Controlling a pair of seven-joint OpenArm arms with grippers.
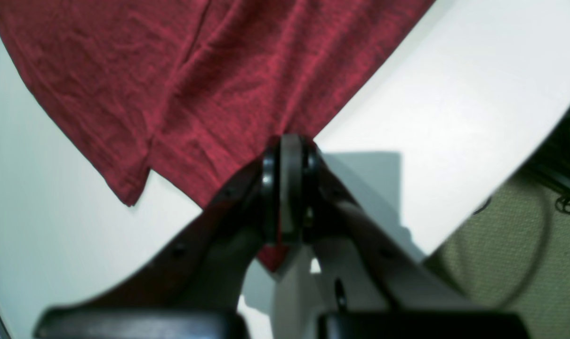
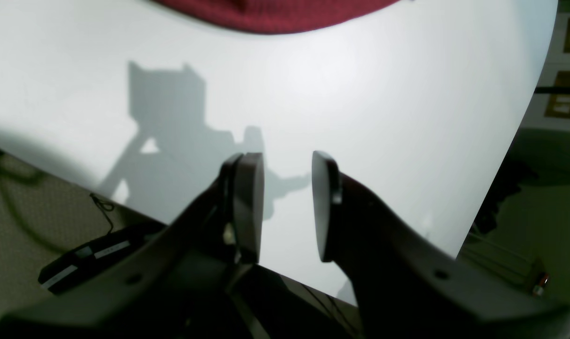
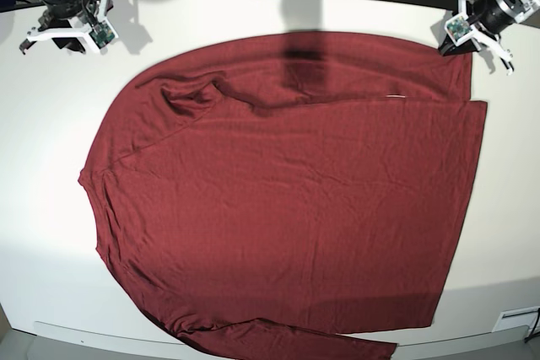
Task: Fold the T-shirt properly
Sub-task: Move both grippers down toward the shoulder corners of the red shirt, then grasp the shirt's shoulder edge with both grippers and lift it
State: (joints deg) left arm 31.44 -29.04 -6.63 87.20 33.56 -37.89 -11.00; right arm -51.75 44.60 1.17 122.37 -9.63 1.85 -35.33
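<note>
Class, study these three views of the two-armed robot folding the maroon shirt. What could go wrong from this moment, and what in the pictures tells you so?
1. The left gripper pinches only a small corner of the T-shirt, so the thin fabric may slip out when pulled.
2. The right gripper is open over bare table, holding nothing; a one-sided lift could skew the fold.
3. A wrinkled bunch near the shoulder may get folded in.

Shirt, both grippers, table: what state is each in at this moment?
Shirt: spread flat on the table, mildly wrinkled, a long strip of its body lying along its top edge, not yet folded.
Left gripper: shut on a corner of the shirt.
Right gripper: open, holding nothing, above bare table, apart from the shirt's edge.
Table: white, mostly covered by the shirt.
</note>
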